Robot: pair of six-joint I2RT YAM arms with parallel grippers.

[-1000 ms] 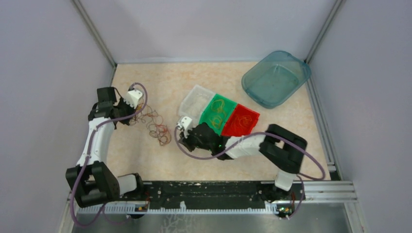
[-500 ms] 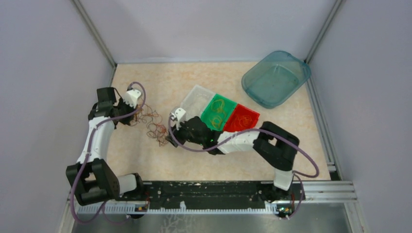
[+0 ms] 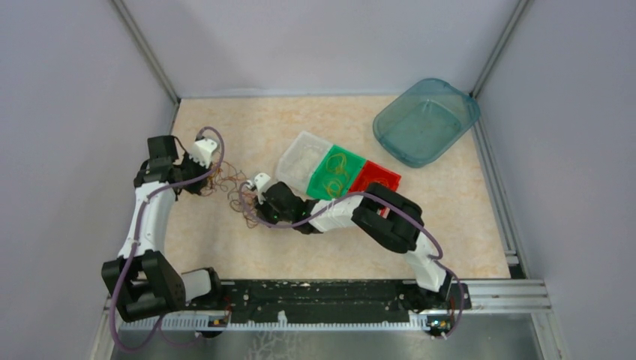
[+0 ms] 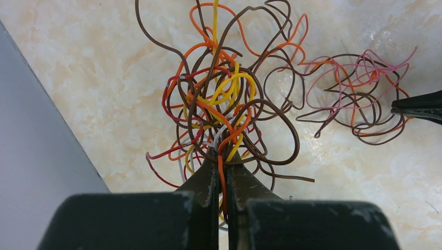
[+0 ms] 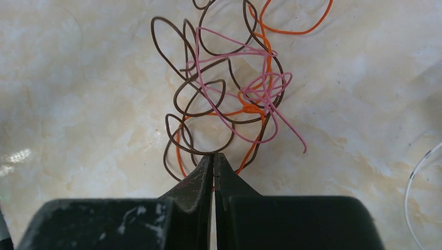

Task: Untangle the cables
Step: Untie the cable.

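Observation:
The cables [image 3: 236, 196] lie on the marble table left of centre. They form a big tangle of orange, red, yellow, brown and white loops [image 4: 224, 99] joined to a smaller tangle of brown, pink and orange loops [image 5: 229, 99], which also shows in the left wrist view [image 4: 359, 88]. My left gripper [image 3: 212, 180] is shut on the big tangle, with an orange strand pinched between its tips [image 4: 221, 159]. My right gripper [image 3: 253, 212] is shut at the near edge of the smaller tangle [image 5: 213, 156], with an orange strand showing between its jaws. Its tip shows in the left wrist view [image 4: 417, 107].
A row of trays stands right of the tangle: clear [image 3: 300, 159], green [image 3: 337, 174] with loops in it, red [image 3: 379, 180] partly under my right arm. A teal bin [image 3: 426, 120] sits at the back right. The grey side wall [image 4: 31, 156] is close on the left.
My right arm has reached left from beside the trays up to the right side of the tangle. The loops there are bunched more to the left. The left arm has hardly moved.

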